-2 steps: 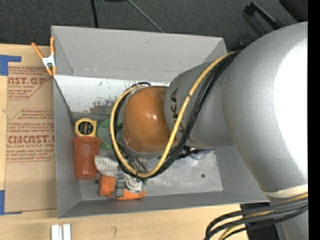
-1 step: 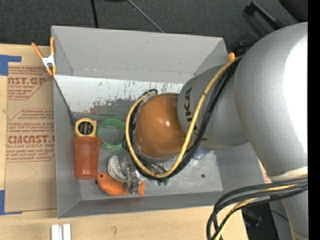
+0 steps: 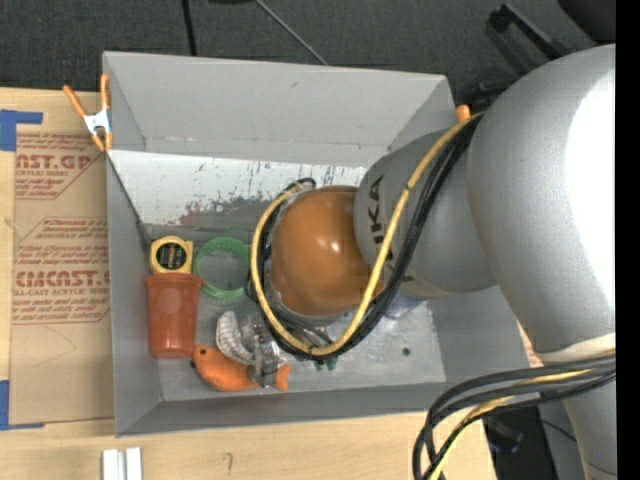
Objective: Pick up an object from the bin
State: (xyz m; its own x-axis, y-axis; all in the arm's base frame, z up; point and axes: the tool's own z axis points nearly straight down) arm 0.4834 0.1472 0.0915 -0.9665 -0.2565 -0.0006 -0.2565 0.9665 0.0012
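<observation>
So I'm driving this one remotely and I'm eyeing the orange blob-shaped toy (image 3: 222, 371) that's lying on the bin (image 3: 270, 118) floor near the front wall, left of centre. I'm guessing it's rubbery or soft plastic: light, a bit squishy, probably not slippery, and nothing I'm worrying about breaking. It's looking lumpy and tapered, so I'm thinking the fat middle is the place to pinch, across its short width, not the thin end.

The jaws are sitting low at the toy's right end, under the arm's orange wrist cover (image 3: 310, 248). They're right beside the toy or touching it, I honestly can't tell which. I also can't tell whether the jaws are open or closed; it's all clutter and cables down there. A whitish ribbed thing (image 3: 230, 333) is lying just behind the toy, touching or nearly, so I'm expecting it might get nudged or pinched along. The red-orange cup (image 3: 172, 313), green ring (image 3: 222, 268) and yellow round gadget (image 3: 170, 255) are sitting off to the left, clear of the jaws.
</observation>
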